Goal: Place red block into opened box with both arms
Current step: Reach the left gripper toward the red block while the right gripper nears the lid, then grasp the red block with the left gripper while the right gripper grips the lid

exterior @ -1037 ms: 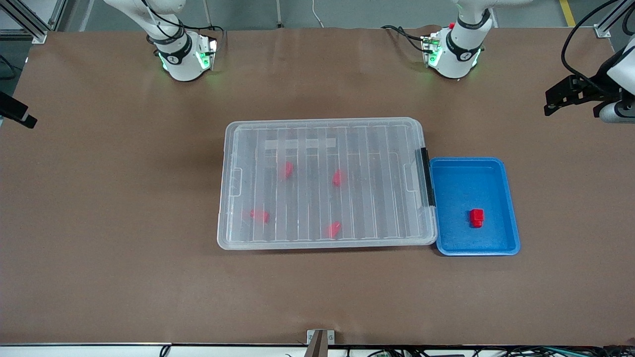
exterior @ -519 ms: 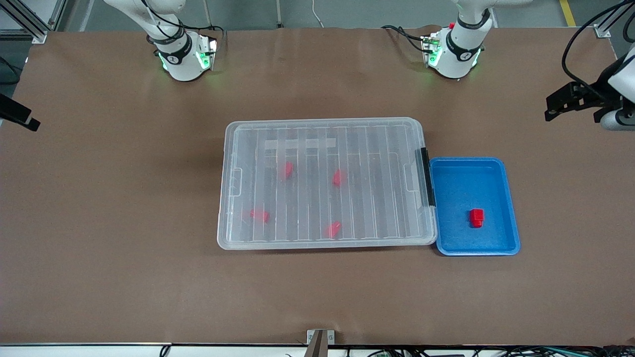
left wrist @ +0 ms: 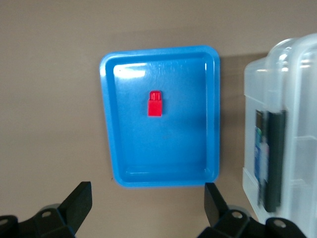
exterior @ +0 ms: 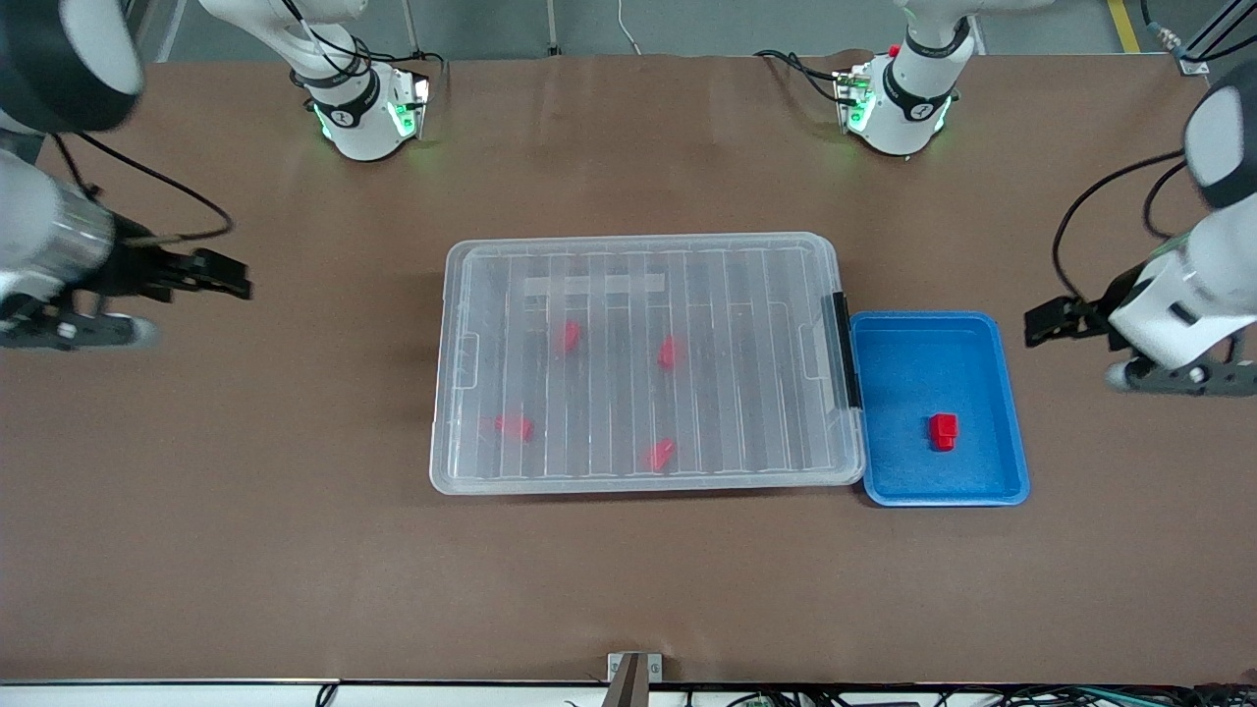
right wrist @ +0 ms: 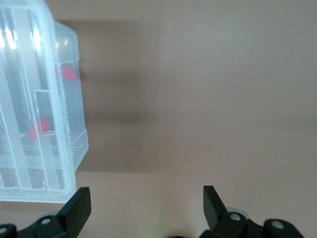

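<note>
A small red block (exterior: pixel 944 431) lies in a blue tray (exterior: pixel 923 316) that stands against the black-barred short end of the clear box (exterior: pixel 746 393). The box's ribbed lid lies flat on it, and several more red blocks show blurred through the lid. My left gripper (exterior: pixel 1043 325) hangs open and empty over the bare table by the tray, toward the left arm's end. In the left wrist view its gripper (left wrist: pixel 147 191) frames the tray (left wrist: pixel 106 124) and the red block (left wrist: pixel 155 103). My right gripper (exterior: pixel 234 279) hangs open and empty over the table off the box's free short end.
The brown table mat (exterior: pixel 628 589) runs bare around the box and tray. In the right wrist view, the gripper (right wrist: pixel 147 196) is over bare mat beside the box corner (right wrist: pixel 69 148). Both arm bases (exterior: pixel 363 118) stand along the table's back edge.
Both arms have swung in from the table's ends toward the middle. The left gripper has come close beside the blue tray, the right gripper toward the box. Box and blocks have not moved.
</note>
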Tool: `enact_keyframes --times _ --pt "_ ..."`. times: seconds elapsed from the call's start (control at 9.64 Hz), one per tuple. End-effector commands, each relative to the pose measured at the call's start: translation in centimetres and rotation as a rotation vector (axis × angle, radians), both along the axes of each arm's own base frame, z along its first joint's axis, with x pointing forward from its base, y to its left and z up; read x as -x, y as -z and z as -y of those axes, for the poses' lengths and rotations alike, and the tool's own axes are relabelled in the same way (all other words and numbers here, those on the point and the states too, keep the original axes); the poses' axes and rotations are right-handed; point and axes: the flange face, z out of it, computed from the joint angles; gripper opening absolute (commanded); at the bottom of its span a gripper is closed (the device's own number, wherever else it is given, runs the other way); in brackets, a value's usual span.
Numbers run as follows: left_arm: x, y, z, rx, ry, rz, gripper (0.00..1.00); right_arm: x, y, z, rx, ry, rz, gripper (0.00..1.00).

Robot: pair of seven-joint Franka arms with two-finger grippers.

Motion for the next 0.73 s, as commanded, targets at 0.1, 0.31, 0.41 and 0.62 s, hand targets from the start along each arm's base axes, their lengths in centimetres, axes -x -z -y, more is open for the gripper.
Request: enact_keyframes --times 0.1,0.31,0.41,0.62 --pt "1.5 12.3 0.4 -0.008 0.025 0.027 1.0 -1.9 7.0 -7.9 -0.009 -0.027 0.005 1.0" --pt "0.9 17.7 0.3 0.0 0.024 0.041 0.99 -3.5 12.8 -12.7 -0.017 -0.01 0.043 1.0" --pt "0.6 19.8 0.2 0.002 0.023 0.044 0.98 -3.6 14.7 -13.7 -0.015 -0.027 0.046 1.0" --pt "-0.1 24.3 -0.5 0.01 0.014 0.068 0.96 -3.5 16.7 -15.0 -0.008 -0.047 0.045 1.0"
